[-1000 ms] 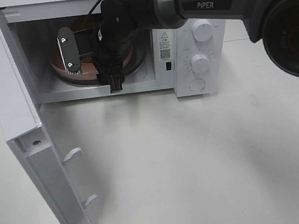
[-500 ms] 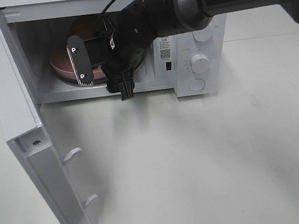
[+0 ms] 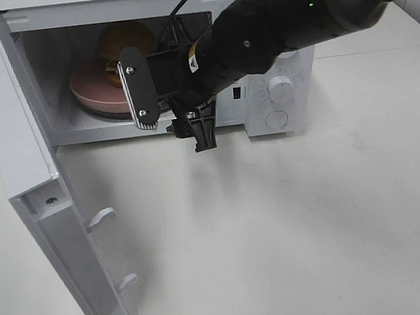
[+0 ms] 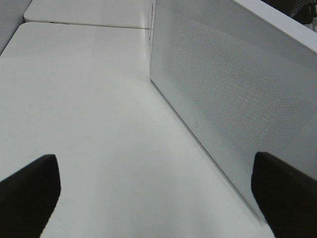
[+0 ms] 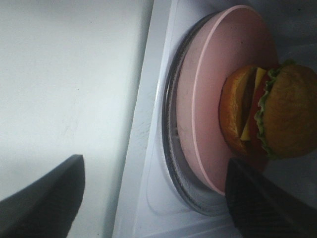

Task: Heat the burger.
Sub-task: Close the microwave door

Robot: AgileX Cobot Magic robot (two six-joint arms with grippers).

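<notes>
Worktop [image 3: 315, 229]: white and matte. It carries a white microwave [image 3: 104, 12] at the far edge of my overhead view.
Microwave door [image 3: 21, 147]: swung fully open to the left, standing at an angle to the cavity, with its handle [image 3: 102, 216] facing the worktop side.
Controls: two round knobs [image 3: 281, 87] and one round button [image 3: 277, 119] on the right front panel, partly covered by the right arm [image 3: 285, 14].
Pink plate [image 3: 91, 95]: inside the cavity, resting on the glass turntable [image 5: 168, 163].
Burger [image 3: 124, 40]: inside the microwave, sitting on the pink plate toward the back of the cavity. My right wrist view shows its bun, green lettuce, yellow cheese and red tomato.
Right jaws: open wide and gripping nothing. They sit just in front of the cavity opening, clear of plate and burger. The dark fingertips [image 5: 44, 198] frame the plate in the right wrist view.
Left jaws: open wide with nothing between them. The fingertips [image 4: 29, 193] are low over bare worktop beside a white perforated panel [image 4: 223, 99]. I cannot see them in the overhead view.
</notes>
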